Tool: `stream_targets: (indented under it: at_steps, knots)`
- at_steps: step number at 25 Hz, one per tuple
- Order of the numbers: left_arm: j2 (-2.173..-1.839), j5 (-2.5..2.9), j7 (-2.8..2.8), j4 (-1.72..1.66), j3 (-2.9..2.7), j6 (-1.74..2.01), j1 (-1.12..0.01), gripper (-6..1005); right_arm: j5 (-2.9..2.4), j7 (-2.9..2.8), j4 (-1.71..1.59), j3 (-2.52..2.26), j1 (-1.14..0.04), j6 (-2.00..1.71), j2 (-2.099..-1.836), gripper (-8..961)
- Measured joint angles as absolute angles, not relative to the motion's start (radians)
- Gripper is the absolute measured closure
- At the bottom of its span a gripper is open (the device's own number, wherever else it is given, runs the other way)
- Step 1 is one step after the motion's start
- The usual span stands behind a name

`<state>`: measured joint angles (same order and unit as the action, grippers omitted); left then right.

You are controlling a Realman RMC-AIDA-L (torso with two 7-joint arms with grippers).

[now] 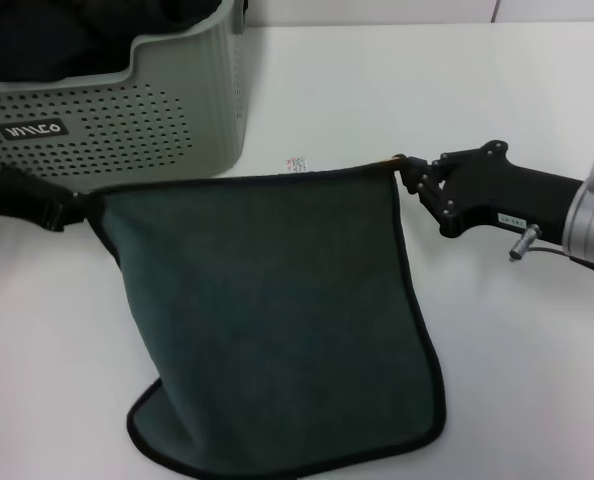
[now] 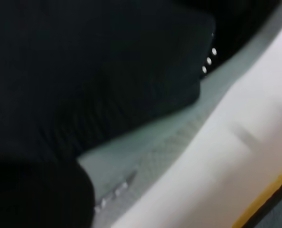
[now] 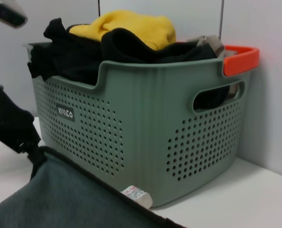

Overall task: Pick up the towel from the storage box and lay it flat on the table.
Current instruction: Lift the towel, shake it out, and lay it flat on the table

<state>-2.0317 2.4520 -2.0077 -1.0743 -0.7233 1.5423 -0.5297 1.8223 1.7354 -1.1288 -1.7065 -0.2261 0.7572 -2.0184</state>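
Note:
The dark green towel (image 1: 277, 330) with black edging hangs stretched between both grippers in front of the storage box (image 1: 177, 110). Its lower edge rests curled on the white table (image 1: 457, 80). My left gripper (image 1: 81, 207) is shut on the towel's left top corner, close to the box's front wall. My right gripper (image 1: 401, 166) is shut on the right top corner. The right wrist view shows the box (image 3: 145, 118), the towel's top edge (image 3: 60, 199) and the left gripper (image 3: 17, 133). The left wrist view shows blurred box wall (image 2: 145, 152) and a yellow towel edge (image 2: 264, 202).
The box holds other cloths, black and yellow (image 3: 131, 26), and has an orange handle (image 3: 240, 59). A small white label (image 1: 297, 162) shows just behind the towel's top edge. A wall (image 3: 269, 118) stands close behind the box. Bare tabletop lies to the right of the towel.

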Motion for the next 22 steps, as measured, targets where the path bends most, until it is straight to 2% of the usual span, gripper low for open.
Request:
stream_targets:
  at_steps: [7,19,22]
  knots:
    - [-2.037,2.54,-2.008,-1.071,-0.725,1.523,-0.587,915,1.834,1.736,-1.097,-1.726,-0.263,0.72,-2.022,919]
    - [-2.035,2.544,-2.008,-1.047,-0.732,1.521,-0.601,911,1.888,1.757,-1.088,-1.764,-0.29,0.662,-2.021,917]
    - [-2.037,2.543,-2.008,-1.044,-0.732,1.521,-0.596,911,1.912,1.772,-1.094,-1.763,-0.281,0.665,-2.019,837]
